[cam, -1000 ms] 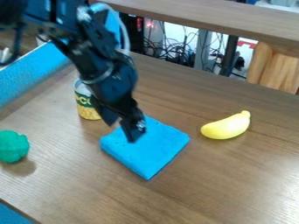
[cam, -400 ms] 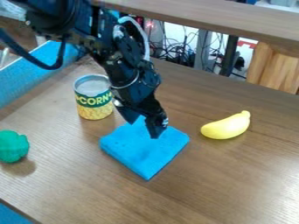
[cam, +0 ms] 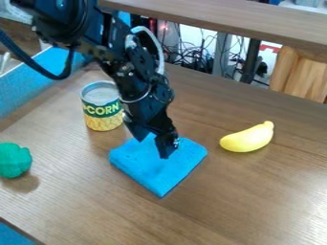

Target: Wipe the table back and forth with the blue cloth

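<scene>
Here, jaws over blue cloth point(cam: 155, 175), yellow-lettered can point(cam: 103, 119) nearby

blue cloth point(cam: 153, 174), yellow banana point(cam: 247, 138), green toy veg point(cam: 14, 160), can point(cam: 102, 106) w/ green & yellow label, brown wood-grain bench point(cam: 236, 201).

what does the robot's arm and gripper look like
The arm is black and jointed, built of chunky segments with small pale, shiny spots at its joints. A thick black cable loops off one side and a whitish cable arcs along the other. The gripper is black too, with two short, angular fingers.
</scene>
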Action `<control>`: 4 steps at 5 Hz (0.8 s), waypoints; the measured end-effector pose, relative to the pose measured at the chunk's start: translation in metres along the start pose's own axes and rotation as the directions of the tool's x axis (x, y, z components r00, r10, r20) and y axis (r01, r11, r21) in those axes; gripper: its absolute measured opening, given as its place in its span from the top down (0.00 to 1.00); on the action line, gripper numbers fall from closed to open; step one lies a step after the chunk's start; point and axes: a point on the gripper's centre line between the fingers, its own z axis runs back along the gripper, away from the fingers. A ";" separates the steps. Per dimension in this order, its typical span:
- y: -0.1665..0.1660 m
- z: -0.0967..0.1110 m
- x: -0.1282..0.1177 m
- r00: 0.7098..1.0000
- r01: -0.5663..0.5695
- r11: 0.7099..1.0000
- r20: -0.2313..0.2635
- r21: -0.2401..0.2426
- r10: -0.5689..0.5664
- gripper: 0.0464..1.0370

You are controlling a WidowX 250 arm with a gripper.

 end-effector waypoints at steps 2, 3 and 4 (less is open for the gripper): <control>0.003 -0.018 -0.015 1.000 0.000 1.000 -0.011 0.027 0.000 0.03; -0.009 -0.020 -0.015 1.000 0.021 1.000 -0.005 0.014 -0.021 0.03; -0.029 -0.020 -0.016 0.999 0.049 0.999 -0.004 -0.023 -0.049 0.03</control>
